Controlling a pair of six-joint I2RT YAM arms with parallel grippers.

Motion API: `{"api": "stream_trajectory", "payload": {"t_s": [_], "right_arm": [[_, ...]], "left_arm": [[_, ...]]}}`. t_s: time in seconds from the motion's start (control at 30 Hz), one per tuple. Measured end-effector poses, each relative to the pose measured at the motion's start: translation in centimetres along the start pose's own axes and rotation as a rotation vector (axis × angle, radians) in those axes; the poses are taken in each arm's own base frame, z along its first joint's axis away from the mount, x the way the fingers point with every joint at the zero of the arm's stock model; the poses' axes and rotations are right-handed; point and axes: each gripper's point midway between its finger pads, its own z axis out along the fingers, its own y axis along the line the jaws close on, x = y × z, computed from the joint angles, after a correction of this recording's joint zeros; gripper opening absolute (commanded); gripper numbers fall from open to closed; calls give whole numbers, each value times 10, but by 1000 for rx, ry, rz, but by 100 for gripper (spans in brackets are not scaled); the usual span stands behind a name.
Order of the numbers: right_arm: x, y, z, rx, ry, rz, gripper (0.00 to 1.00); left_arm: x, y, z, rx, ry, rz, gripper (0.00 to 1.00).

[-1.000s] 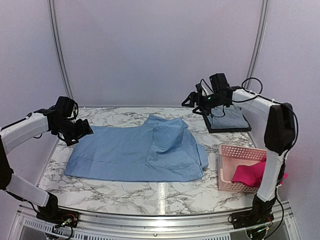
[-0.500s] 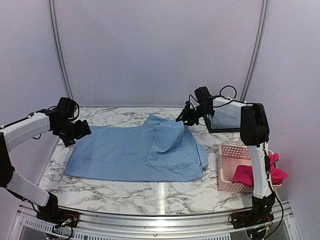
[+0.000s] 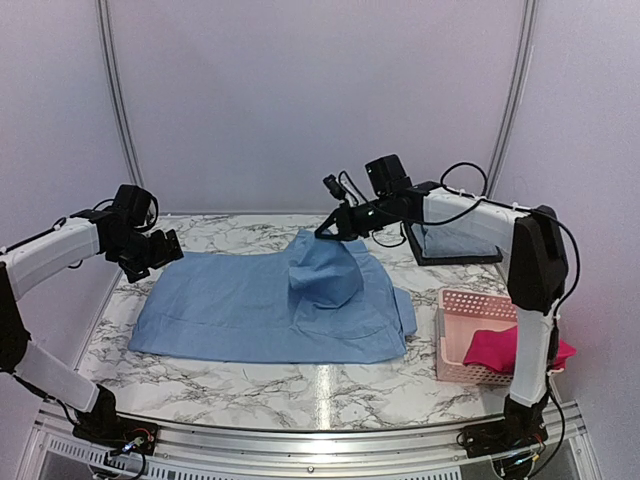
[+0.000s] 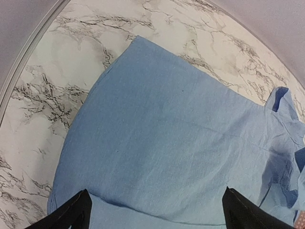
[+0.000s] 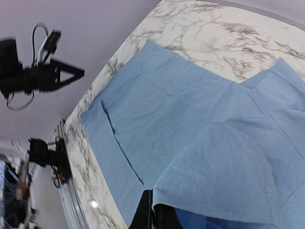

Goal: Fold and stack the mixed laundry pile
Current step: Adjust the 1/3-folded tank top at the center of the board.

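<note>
Marble tabletop [image 3: 250, 385] carried blue shirt [image 3: 240, 300] spread at centre frame. Right fingers [image 3: 330, 229] clenched on its upper edge, raised, likely to start a fold. Left fingers [image 4: 71, 215] splayed, empty, over left hem. Magenta garment [image 3: 500, 348] lay in basket [image 3: 455, 300], lower right.

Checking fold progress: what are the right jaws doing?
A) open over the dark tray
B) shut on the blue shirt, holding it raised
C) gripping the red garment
B: the right jaws pinch an edge of the blue shirt, tented off the table; the red garment lies in the basket.
</note>
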Motion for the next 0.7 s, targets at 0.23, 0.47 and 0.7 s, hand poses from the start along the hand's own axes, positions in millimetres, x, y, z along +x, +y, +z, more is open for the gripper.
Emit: {"api": "stream_trajectory", "payload": {"t_s": [0.23,0.47,0.7], "right_arm": [[140,45,49,69,305,-318,27],[252,5,15,160,593,-236,62],[139,11,-29,151,282,-137,64]], "left_arm": [[1,-4,0,25,4,46,99],[7,-4,4,34,24,66,99],[8,-6,4,44,30,67,99]]}}
